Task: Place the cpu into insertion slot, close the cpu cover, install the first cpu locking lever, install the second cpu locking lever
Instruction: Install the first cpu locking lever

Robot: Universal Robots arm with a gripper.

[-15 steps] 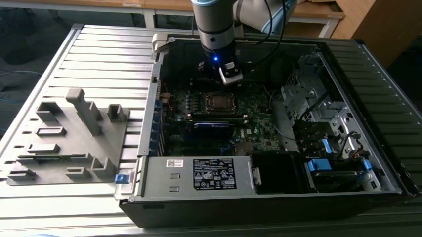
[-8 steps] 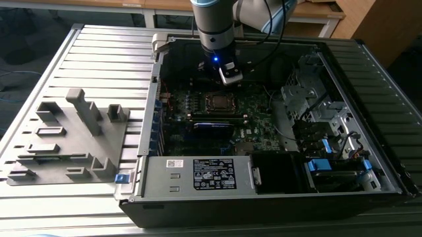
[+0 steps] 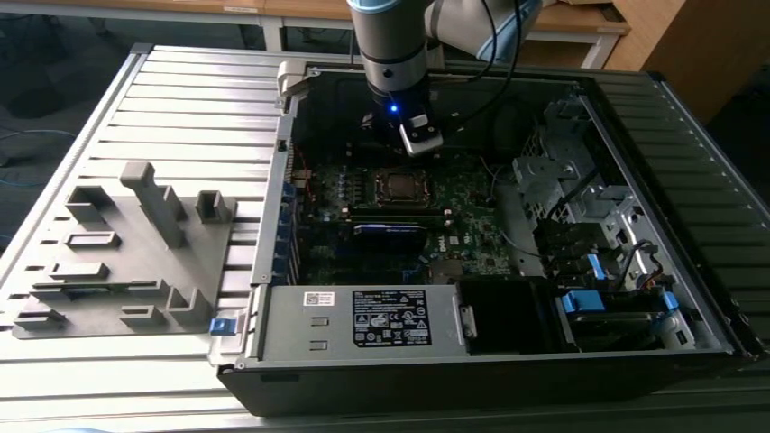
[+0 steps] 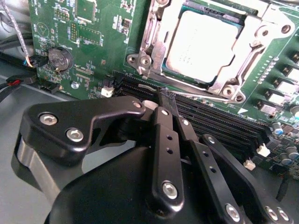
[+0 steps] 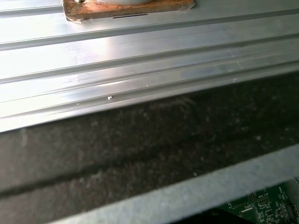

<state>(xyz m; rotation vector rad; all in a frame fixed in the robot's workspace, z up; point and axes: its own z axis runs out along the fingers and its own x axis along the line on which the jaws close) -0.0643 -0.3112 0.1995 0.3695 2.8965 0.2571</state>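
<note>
Evidently the black-fingered gripper stood pinched together, holding nothing, while the flat silver-grey square cpu lay seated in its socket at upper right, just beyond the fingertips.

Honestly only "DELL" on the green board was properly readable. The big black label on the power supply box, well away from the gripper, had print too small to make out, same with the little sticker beside it. Just past the gripper, the cpu had faint grey marks and the green board other tiny white lettering, all illegible.
</note>
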